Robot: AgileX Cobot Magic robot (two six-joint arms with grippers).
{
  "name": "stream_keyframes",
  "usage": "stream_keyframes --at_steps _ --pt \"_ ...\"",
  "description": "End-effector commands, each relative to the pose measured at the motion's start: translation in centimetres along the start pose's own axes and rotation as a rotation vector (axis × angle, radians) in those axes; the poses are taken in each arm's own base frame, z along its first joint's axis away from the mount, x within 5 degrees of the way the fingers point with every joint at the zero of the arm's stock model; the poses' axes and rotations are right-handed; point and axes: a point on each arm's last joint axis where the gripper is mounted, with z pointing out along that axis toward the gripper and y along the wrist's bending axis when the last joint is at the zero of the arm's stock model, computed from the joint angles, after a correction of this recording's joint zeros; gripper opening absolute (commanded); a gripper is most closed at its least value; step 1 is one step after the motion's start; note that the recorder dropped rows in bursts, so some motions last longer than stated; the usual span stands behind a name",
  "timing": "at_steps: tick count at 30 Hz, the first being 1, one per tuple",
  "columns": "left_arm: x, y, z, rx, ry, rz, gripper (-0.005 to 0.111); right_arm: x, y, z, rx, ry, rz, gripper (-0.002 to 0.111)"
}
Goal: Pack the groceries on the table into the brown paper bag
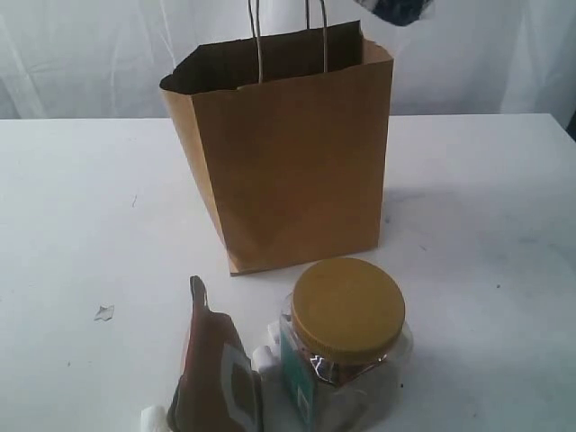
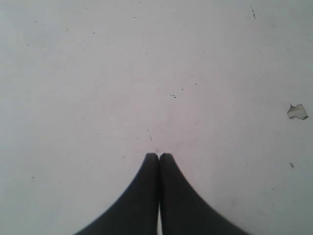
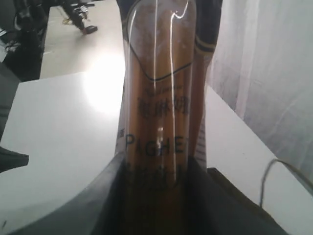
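Observation:
The brown paper bag (image 1: 292,157) stands open and upright at mid-table. In front of it sit the clear jar with mustard lid (image 1: 346,337) and the brown-orange pouch (image 1: 216,369). My right gripper (image 3: 155,164) is shut on the long spaghetti packet (image 3: 159,73), held up off the table; its navy end (image 1: 396,9) shows above the bag's right corner. My left gripper (image 2: 159,155) is shut on nothing, over bare white table (image 2: 98,73). The yellow-grain bottle and the dark can are out of view.
Small white cylindrical bits (image 1: 264,358) lie between the pouch and the jar, and another (image 1: 153,418) by the pouch's base. A grey chip (image 1: 103,312) marks the tabletop at the left. A thin bag handle (image 3: 274,171) shows beside the right gripper.

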Motion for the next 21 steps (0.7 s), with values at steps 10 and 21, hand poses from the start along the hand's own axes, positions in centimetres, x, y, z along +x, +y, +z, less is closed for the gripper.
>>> stream_keyframes --at_steps 10,21 --pt "0.1 0.0 0.0 0.001 -0.001 -0.002 0.0 0.1 0.8 3.4 -0.082 -0.075 -0.385 0.0" --pt "0.1 0.0 0.0 0.001 -0.001 -0.002 0.0 3.0 0.2 6.3 -0.071 0.173 -0.653 0.0"
